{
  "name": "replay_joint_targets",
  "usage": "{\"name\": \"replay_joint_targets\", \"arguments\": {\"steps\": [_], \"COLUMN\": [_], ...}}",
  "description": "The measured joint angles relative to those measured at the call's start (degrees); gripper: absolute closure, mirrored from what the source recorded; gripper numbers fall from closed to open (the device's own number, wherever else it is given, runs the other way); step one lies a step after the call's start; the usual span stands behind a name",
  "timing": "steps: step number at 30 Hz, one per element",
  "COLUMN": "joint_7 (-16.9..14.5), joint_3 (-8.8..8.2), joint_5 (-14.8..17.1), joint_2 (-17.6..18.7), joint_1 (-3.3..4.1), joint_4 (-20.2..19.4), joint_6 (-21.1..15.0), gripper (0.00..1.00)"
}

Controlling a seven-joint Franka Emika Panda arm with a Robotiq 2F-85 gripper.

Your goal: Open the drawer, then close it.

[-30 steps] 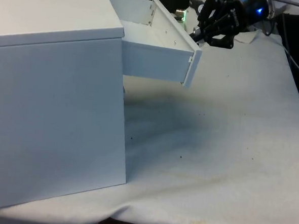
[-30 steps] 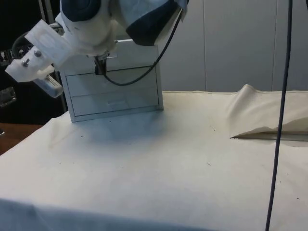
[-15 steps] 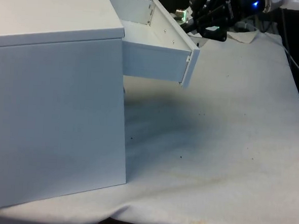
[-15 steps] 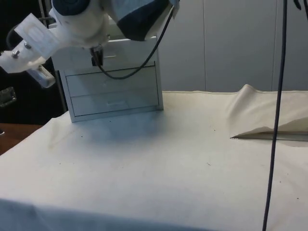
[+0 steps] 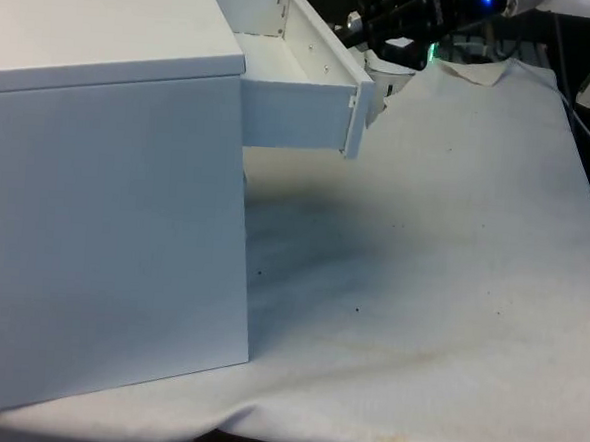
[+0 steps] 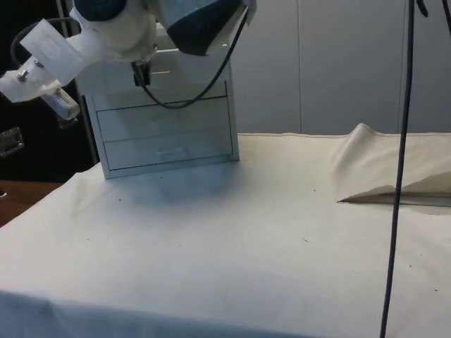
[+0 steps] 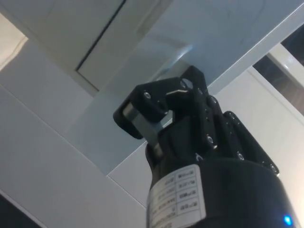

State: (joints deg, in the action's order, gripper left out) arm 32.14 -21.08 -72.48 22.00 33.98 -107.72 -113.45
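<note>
Top drawer partly pulled out, arm right up against it

The drawer (image 5: pixel 302 106) sticks out of the white chest (image 5: pixel 107 179) on the counter (image 5: pixel 442 270); end effector (image 7: pixel 156 116) sits at its front, fingers pressed together.

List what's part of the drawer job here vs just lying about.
Job:
- top drawer, partly pulled out of the white chest
- gripper, at the drawer front

Lying about:
- rumpled fold of the white cloth
- hanging black cable
</note>
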Motion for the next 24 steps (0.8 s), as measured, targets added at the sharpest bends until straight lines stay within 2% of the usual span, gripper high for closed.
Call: {"name": "replay_joint_targets", "arguments": {"steps": [14, 24], "joint_7": [-1.78, -2.29], "joint_3": [-1.38, -3.5], "joint_5": [-1.72, -1.95], "joint_2": [1.15, 4.7], "joint_1": [-0.11, -0.69], "joint_4": [1.89, 5.56], "joint_6": [1.2, 1.2], "gripper": [1.0, 1.0]}}
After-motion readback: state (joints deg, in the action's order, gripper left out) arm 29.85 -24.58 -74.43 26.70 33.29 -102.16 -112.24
